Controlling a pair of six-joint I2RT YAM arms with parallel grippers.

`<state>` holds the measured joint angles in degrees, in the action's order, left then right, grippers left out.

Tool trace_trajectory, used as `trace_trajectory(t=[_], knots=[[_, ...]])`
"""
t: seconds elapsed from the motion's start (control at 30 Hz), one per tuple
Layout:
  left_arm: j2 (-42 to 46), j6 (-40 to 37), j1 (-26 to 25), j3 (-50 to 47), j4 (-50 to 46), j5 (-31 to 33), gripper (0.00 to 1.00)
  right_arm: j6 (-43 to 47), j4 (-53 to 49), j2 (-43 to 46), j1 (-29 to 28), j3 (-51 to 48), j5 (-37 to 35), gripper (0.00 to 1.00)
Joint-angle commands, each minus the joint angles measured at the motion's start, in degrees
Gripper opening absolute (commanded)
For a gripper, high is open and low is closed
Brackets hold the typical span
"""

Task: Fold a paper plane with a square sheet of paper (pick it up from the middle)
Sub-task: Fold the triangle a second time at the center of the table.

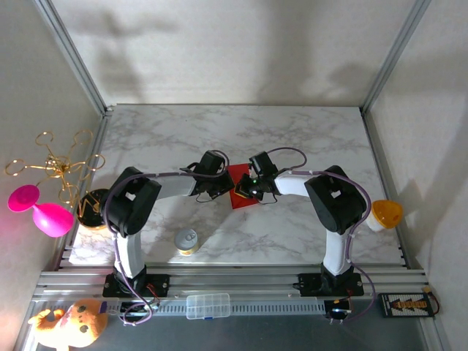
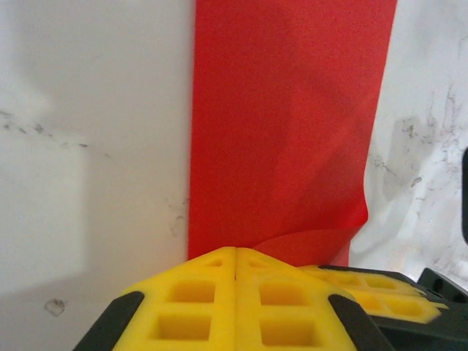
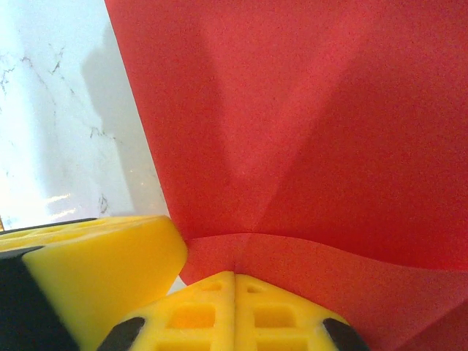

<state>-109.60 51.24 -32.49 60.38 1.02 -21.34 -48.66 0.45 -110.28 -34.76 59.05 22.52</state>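
The square sheet of paper [image 1: 239, 184] is bright red and lies mid-table on the marble top, between my two grippers. My left gripper [image 1: 221, 184] is at its left side. In the left wrist view the yellow fingers [image 2: 183, 300] are pressed together, the left gripper [image 2: 235, 252] is shut on the sheet's left side, and the red paper [image 2: 285, 124] curls up there. My right gripper [image 1: 254, 187] meets the sheet from the right. Its jaws are shut, and the right gripper [image 3: 235, 274] pinches the paper [image 3: 307, 131] where creases converge.
A small tin can [image 1: 187, 240] stands in front of the left arm. A pink toy [image 1: 40, 208], a gold wire ornament [image 1: 55, 164] and a dark round object [image 1: 93, 208] sit at the left edge. An orange object [image 1: 386, 213] sits at the right edge.
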Motion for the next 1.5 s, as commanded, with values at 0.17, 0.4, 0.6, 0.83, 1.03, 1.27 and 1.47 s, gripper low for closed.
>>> trace_trajectory(t=[0.17, 0.4, 0.6, 0.83, 1.03, 1.27, 1.47], knots=[[-2.3, -1.01, -0.6, 1.05, -2.36, 2.21, 0.03, -0.03, -3.9, -0.6, 0.22, -0.7, -1.09, 0.01], [-3.19, -2.35, -0.62, 1.14, -4.34, 3.82, 0.0, 0.17, -0.24, 3.23, 0.74, -0.64, 1.16, 0.02], [-3.31, -3.17, -0.56, 1.19, -5.09, 4.13, 0.0, 4.19, -0.96, 4.92, 1.62, -0.67, -0.35, 0.03], [-3.51, -3.7, -0.56, 1.84, -5.55, 4.16, 0.0, 5.16, -0.89, 3.02, 1.97, -1.8, -0.14, 0.03], [-3.64, -4.01, -0.56, 2.2, -6.16, 4.4, 0.0, 3.71, -1.0, 1.96, 3.16, -3.81, -1.72, 0.03], [-3.74, -5.07, -0.3, 3.69, -6.89, 4.49, 0.0, 2.79, -0.54, 1.49, 3.59, -6.85, -3.22, 0.03], [-1.1, -7.37, -0.46, 8.55, -7.59, 2.06, 0.03, 1.44, -0.1, 1.0, 3.64, -9.02, -4.67, 0.03]])
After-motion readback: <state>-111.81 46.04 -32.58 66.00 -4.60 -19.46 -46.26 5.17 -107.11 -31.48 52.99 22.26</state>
